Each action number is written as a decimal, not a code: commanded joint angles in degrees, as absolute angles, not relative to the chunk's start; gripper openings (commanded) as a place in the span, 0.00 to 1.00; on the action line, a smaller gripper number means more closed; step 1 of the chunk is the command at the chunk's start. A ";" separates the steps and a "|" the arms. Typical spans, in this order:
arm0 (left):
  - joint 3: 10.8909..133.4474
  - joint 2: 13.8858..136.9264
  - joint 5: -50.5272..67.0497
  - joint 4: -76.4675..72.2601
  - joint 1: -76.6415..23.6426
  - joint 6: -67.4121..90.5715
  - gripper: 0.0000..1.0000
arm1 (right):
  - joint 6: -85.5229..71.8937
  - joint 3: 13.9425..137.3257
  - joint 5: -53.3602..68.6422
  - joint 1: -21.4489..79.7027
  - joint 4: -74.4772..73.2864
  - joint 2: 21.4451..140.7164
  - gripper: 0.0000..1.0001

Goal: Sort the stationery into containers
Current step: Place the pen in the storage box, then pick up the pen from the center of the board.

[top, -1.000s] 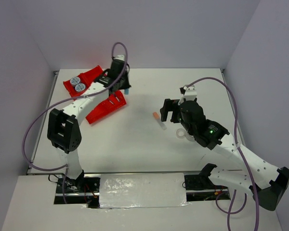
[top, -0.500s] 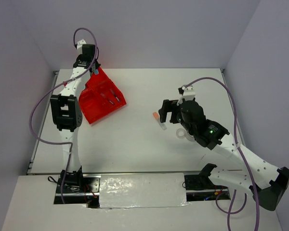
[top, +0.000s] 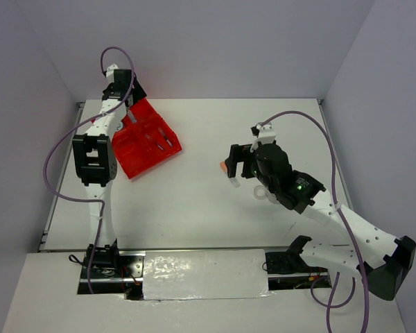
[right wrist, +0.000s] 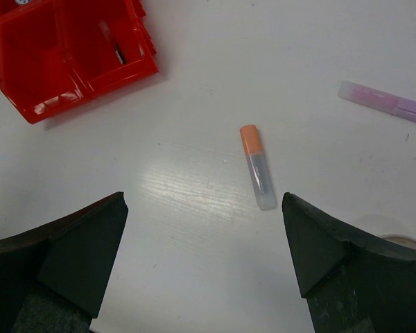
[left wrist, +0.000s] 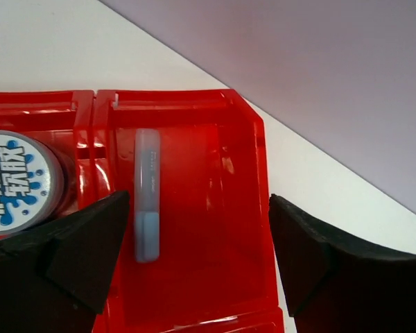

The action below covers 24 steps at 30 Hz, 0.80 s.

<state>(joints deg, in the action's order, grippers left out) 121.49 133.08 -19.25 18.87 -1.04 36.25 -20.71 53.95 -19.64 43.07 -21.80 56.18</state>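
Note:
The red tray (top: 135, 156) sits at the table's far left. My left gripper (top: 130, 104) hovers open over its far corner. In the left wrist view, the open left gripper (left wrist: 197, 208) frames a compartment of the tray (left wrist: 243, 229) where a light-blue stick (left wrist: 146, 198) lies loose. A blue-white tub (left wrist: 14, 180) sits in the neighbouring compartment. My right gripper (top: 233, 165) hangs open over mid-table. Its wrist view shows the right gripper (right wrist: 204, 208) just short of an orange-tipped stick (right wrist: 257, 166), which lies flat on the table. Thin pens (top: 159, 142) lie in another tray compartment.
A pink stick (right wrist: 385, 103) lies on the table beyond the orange-tipped one. A clear tape ring (top: 262, 193) rests beside the right arm. The back wall runs close behind the tray (right wrist: 69, 48).
My left arm swung to the tray's far-left corner and its gripper opened, leaving the light-blue stick in the compartment. My right gripper shifted slightly left over the orange-tipped stick.

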 commanded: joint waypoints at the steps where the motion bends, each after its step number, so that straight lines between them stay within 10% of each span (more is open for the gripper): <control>1: 120.77 129.83 -15.83 17.32 -0.97 37.53 0.94 | -19.60 55.11 -19.34 42.71 -19.25 56.34 1.00; 13: 93.35 109.07 -18.09 18.10 -25.44 47.88 0.99 | -25.84 51.95 -34.88 42.28 -19.69 48.61 1.00; 24: 112.06 131.92 -25.93 34.10 -45.61 61.61 0.97 | -28.39 51.33 -40.26 40.78 -23.47 48.16 1.00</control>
